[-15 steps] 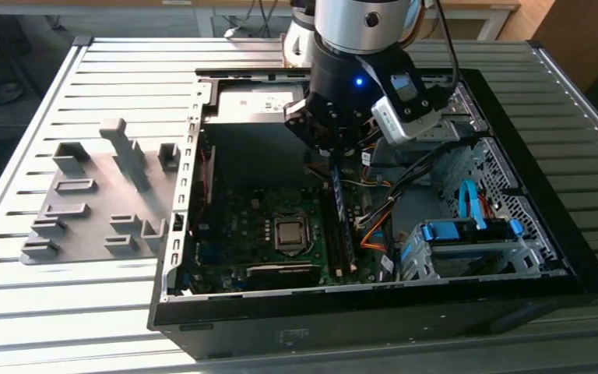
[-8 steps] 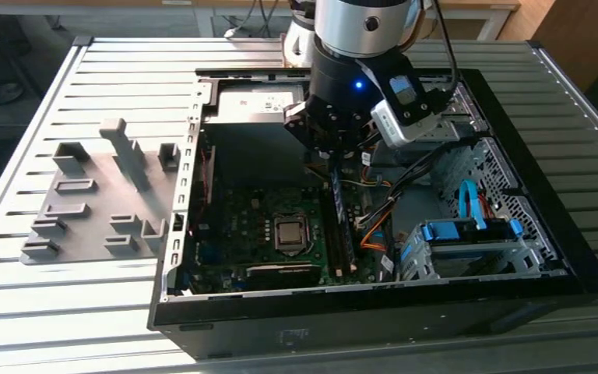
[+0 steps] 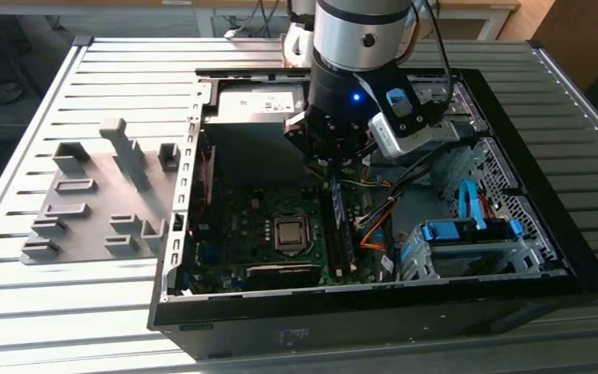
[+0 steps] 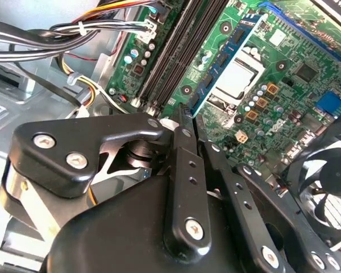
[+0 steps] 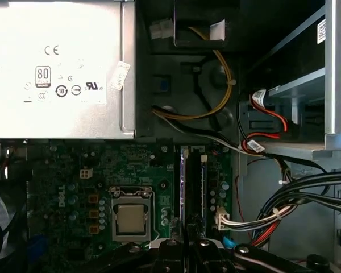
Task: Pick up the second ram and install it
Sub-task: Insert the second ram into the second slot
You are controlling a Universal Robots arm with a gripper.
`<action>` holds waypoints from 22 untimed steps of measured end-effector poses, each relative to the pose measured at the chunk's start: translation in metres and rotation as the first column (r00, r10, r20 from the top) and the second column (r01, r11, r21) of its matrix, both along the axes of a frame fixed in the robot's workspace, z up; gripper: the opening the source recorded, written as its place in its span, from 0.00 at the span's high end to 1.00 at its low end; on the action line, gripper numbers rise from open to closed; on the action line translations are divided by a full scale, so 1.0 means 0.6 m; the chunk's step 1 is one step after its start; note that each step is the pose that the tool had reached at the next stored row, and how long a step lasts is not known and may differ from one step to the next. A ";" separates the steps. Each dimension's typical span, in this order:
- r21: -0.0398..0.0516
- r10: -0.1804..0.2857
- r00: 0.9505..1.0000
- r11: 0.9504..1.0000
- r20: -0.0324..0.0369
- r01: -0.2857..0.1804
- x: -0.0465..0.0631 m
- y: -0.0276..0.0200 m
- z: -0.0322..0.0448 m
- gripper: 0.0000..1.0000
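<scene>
Exterior view: the gripper [image 3: 332, 160] hangs at frame centre inside the open computer case [image 3: 548, 257] on the slatted desk [image 3: 91, 70], just above the memory slots [image 3: 339, 226].

Second wrist view: jaws together, clamped on the second ram [image 4: 227, 57], which stands edge-on beside the CPU socket [image 4: 236, 77].

First wrist view: the ram [image 5: 183, 187] sits over the slots, right of centre.

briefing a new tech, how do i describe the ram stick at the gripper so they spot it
Inside the open computer case, on the green motherboard, find the silver processor socket. Between it and the black memory slots stands the second ram, a slim blue stick with black chips, its end in the gripper.
</scene>
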State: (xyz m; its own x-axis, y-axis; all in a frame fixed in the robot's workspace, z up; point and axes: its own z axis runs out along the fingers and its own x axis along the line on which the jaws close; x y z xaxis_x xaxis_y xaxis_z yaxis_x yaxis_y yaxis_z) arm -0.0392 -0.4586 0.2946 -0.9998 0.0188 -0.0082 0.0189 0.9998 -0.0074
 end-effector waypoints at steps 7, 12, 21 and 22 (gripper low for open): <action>0.000 -0.001 1.000 1.000 -0.003 0.001 0.000 -0.0088 -0.012 0.86; 0.001 -0.004 1.000 1.000 -0.004 0.004 0.005 -0.0133 -0.021 0.86; 0.001 -0.009 1.000 1.000 -0.006 0.009 0.010 -0.0135 -0.042 0.86; 0.001 -0.009 1.000 1.000 -0.006 0.009 0.010 -0.0135 -0.045 0.86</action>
State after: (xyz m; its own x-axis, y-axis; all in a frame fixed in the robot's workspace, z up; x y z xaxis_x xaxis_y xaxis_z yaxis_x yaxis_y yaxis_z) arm -0.0332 -0.4667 0.2674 -0.9996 0.0281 -0.0022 0.0282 0.9996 -0.0064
